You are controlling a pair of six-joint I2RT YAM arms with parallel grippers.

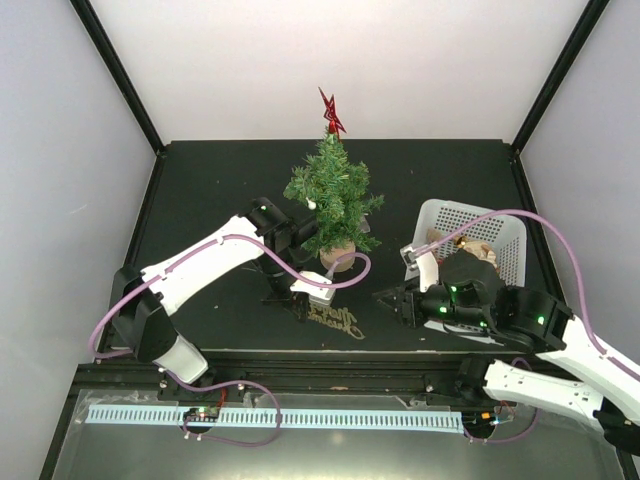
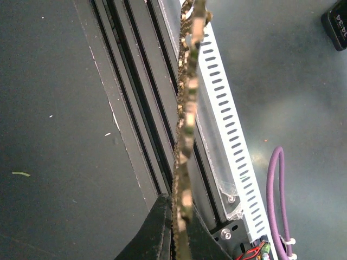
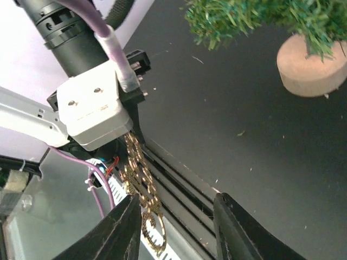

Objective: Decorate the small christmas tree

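Observation:
The small christmas tree (image 1: 332, 195) stands on its light-wood disc base (image 1: 338, 250) at mid table, with a red star (image 1: 330, 110) on top. My left gripper (image 1: 305, 300) is shut on a gold glitter lettering ornament (image 1: 335, 320), held just in front of the tree near the table's front edge. In the left wrist view the ornament (image 2: 187, 124) shows edge-on between the shut fingers (image 2: 157, 233). My right gripper (image 1: 395, 300) is open and empty, just right of the ornament. In the right wrist view the ornament (image 3: 142, 189) hangs by the left finger (image 3: 116, 233); the tree base (image 3: 312, 70) is beyond.
A white basket (image 1: 510, 235) with brownish decorations stands at the right, behind my right arm. A slotted white cable duct (image 1: 270, 417) and black rails run along the front below the table edge. Black frame posts stand at the back corners.

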